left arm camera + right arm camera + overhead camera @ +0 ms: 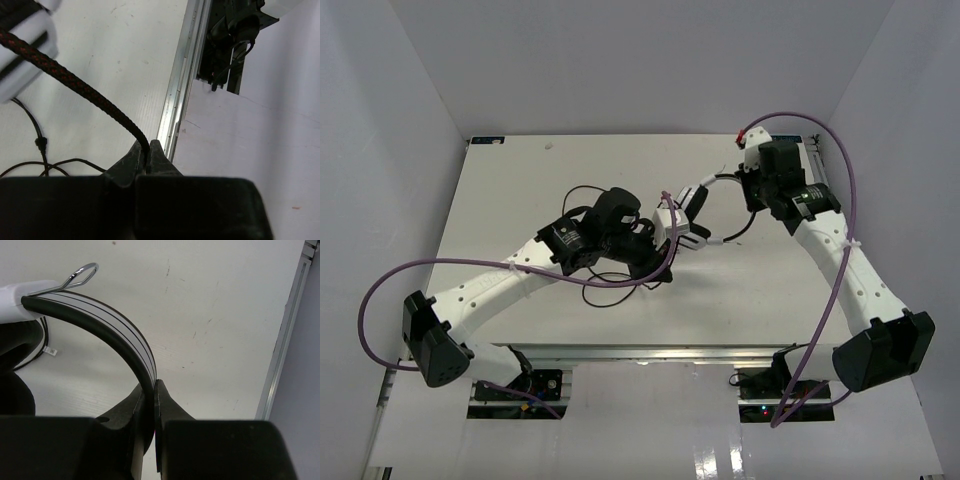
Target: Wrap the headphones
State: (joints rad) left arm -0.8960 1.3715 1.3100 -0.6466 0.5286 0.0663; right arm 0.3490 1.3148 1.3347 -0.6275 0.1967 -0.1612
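Headphones (672,222): headband (115,335) in right claw (153,386), cable (75,82) in left claw (146,148), arms (510,280) inward.

No legible text or markings

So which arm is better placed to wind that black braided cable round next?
Probably left: the left pincer pinches the black braided cable, while the right pincer clamps the white striped headband.

One set of headphones (670,222), two arms (490,290) (865,290), two pincers (148,152) (156,390), one table (520,180).
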